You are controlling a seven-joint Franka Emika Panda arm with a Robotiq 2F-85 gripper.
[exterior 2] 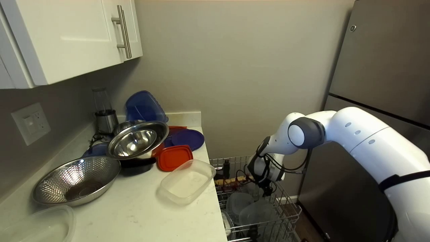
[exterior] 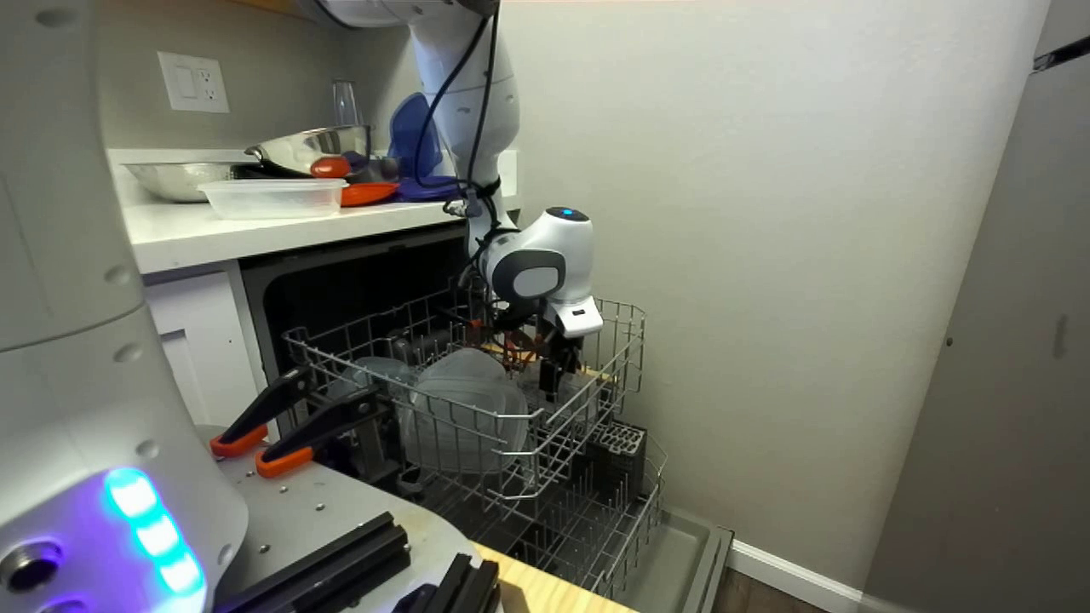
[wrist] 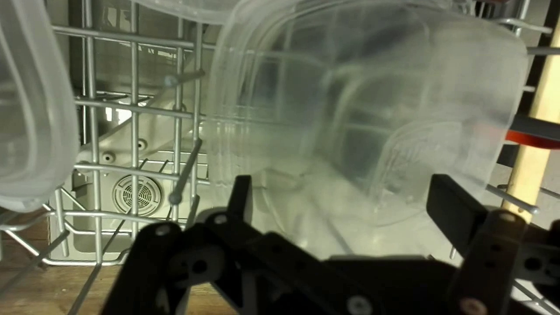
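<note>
My gripper (wrist: pixel 341 188) is open in the wrist view, its black fingers spread wide with nothing held. A clear plastic container (wrist: pixel 306 109) lies tilted beneath and between the fingertips; whether they touch it I cannot tell. It also shows faintly below the gripper (exterior 2: pixel 267 191) in an exterior view (exterior 2: pixel 252 190). The container sits in the wire upper rack (wrist: pixel 134 144) of an open dishwasher. Another clear container (wrist: pixel 26 109) is at the left of the wrist view. In an exterior view, the gripper (exterior: pixel 558 375) is low in the rack, behind a larger cloudy container (exterior: pixel 468 409).
A wooden handle (wrist: pixel 529 170) and a red-and-black utensil (wrist: pixel 533 133) lie right of the container. The lower rack (exterior: pixel 562 532) is below. The counter (exterior 2: pixel 134 218) holds a clear tub (exterior 2: pixel 188 183), red lid (exterior 2: pixel 174 158), colander (exterior 2: pixel 75 181) and steel bowls (exterior 2: pixel 137 141). A wall and fridge (exterior 2: pixel 379 67) stand close.
</note>
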